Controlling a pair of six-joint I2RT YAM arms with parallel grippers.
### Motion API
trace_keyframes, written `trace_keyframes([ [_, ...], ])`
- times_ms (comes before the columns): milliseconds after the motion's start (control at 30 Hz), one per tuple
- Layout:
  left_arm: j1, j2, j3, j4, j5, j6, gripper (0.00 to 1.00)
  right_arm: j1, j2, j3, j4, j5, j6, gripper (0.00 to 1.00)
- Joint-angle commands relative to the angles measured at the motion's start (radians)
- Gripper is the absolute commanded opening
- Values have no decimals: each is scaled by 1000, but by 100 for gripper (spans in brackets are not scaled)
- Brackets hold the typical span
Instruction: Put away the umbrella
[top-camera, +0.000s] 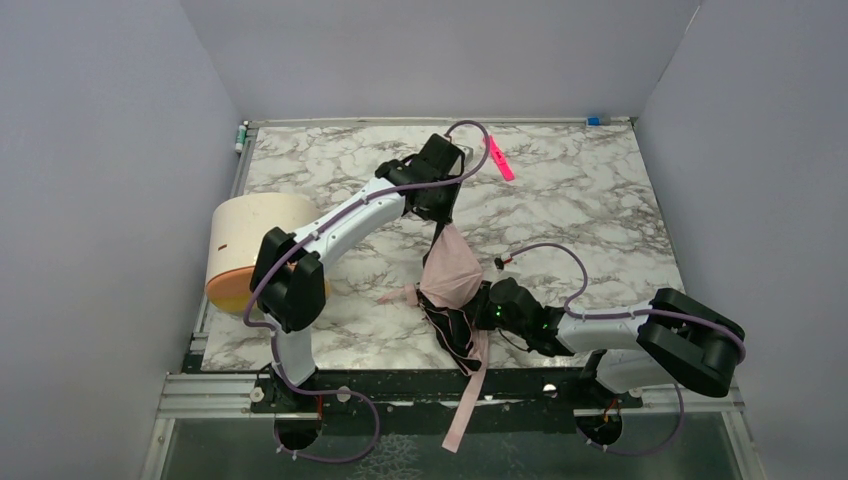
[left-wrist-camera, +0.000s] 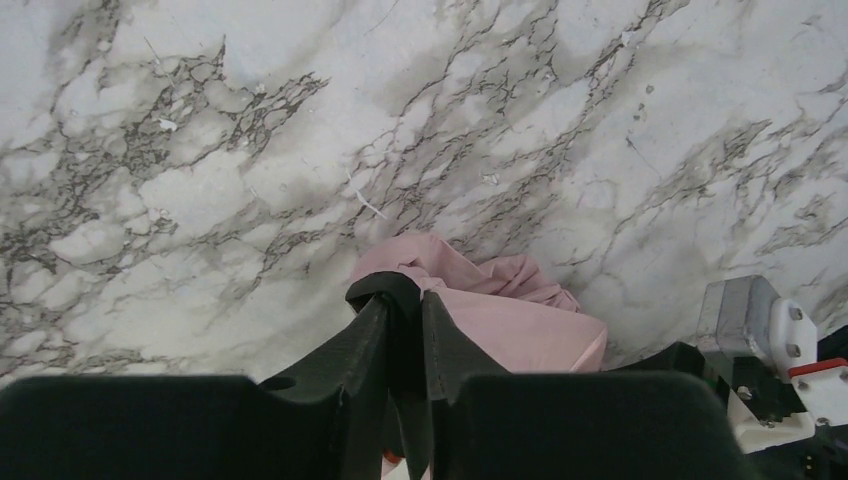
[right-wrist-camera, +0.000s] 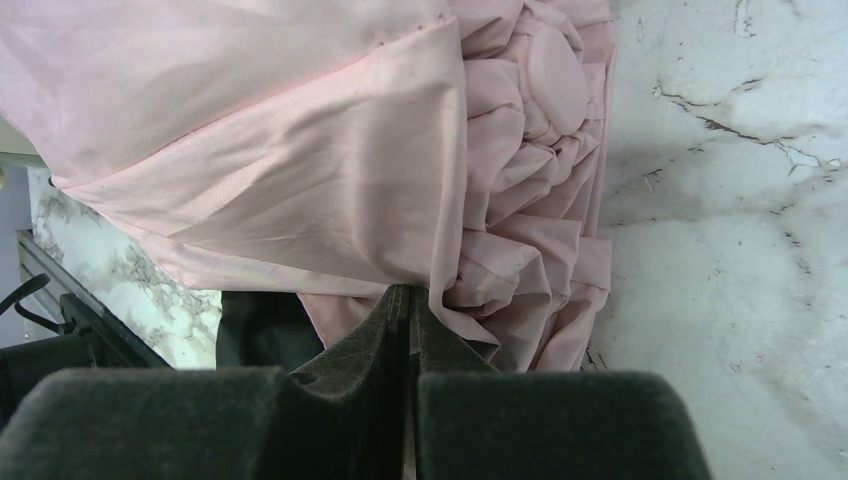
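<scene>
Cropped at top and left edges of right wrist view: umbrella (right-wrist-camera: 300, 180). Too small to resolve from above: grip of left claw (left-wrist-camera: 405, 300). Partly masked by left arm (top-camera: 345, 215): cream cylinder (top-camera: 250, 225).

One umbrella (top-camera: 452, 272), one cream cylinder (top-camera: 250, 240), one bright pink strip (top-camera: 500, 158), one desk (top-camera: 600, 200); two claws, the left claw (left-wrist-camera: 403, 302) and the right claw (right-wrist-camera: 410, 300).

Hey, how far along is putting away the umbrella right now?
Done: the umbrella looks collapsed, pink fabric bunched. In hand: the left claw pinches its black part, the right claw pinches pink fabric. Left: the strap trails loose, it is not wrapped, nothing stowed yet.
</scene>
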Motion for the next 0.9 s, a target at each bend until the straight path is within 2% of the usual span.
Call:
trace_keyframes([
  [0,-5,-23,43,-15,-35,7,11,2,54,-46,-204,-11,-19,9],
  [67,1,-31,50,-16,-65,2,6,2,54,-46,-203,-10,-17,9],
  [267,41,-54,60,-11,-63,-6,0,2,54,-51,-202,-12,-12,9],
  [400,70,-84,51,19,-46,-15,0,2,56,-52,-201,-12,-11,9],
  [633,135,-148,11,91,66,-44,0,2,60,-50,-199,-14,-10,9],
  [867,193,-201,-73,145,147,-79,0,2,60,-50,-199,-16,-10,9],
])
